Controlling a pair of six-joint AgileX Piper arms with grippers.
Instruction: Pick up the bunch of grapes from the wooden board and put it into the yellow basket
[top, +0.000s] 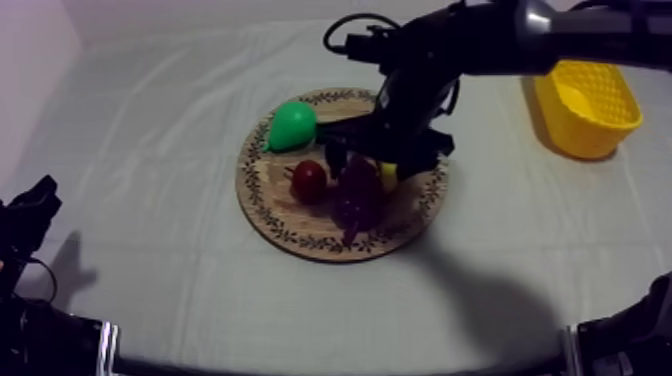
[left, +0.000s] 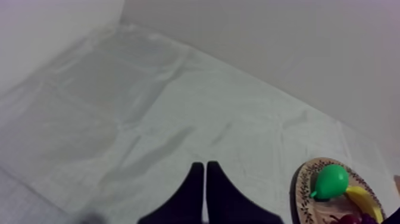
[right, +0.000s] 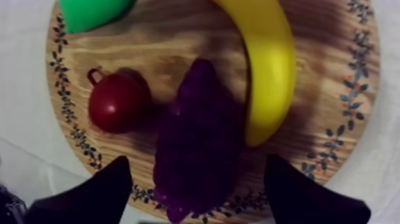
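Note:
The dark purple bunch of grapes (right: 196, 143) lies on the round wooden board (right: 161, 47), between a small red fruit (right: 116, 104) and a yellow banana (right: 268, 65). My right gripper (right: 199, 190) hangs open just above the bunch, one black finger on each side of it and not touching. From above, the right gripper (top: 372, 160) reaches in from the upper right over the grapes (top: 357, 198) on the board (top: 300, 235). The yellow basket (top: 585, 105) stands at the far right. My left gripper (left: 205, 190) is shut on nothing, low at the table's left side (top: 30, 215).
A green pear (top: 292, 125) lies at the board's far left rim, close to the red fruit (top: 308, 181). A bit of the banana (top: 388, 177) shows under the right arm. Bare cloth stretches between board and basket.

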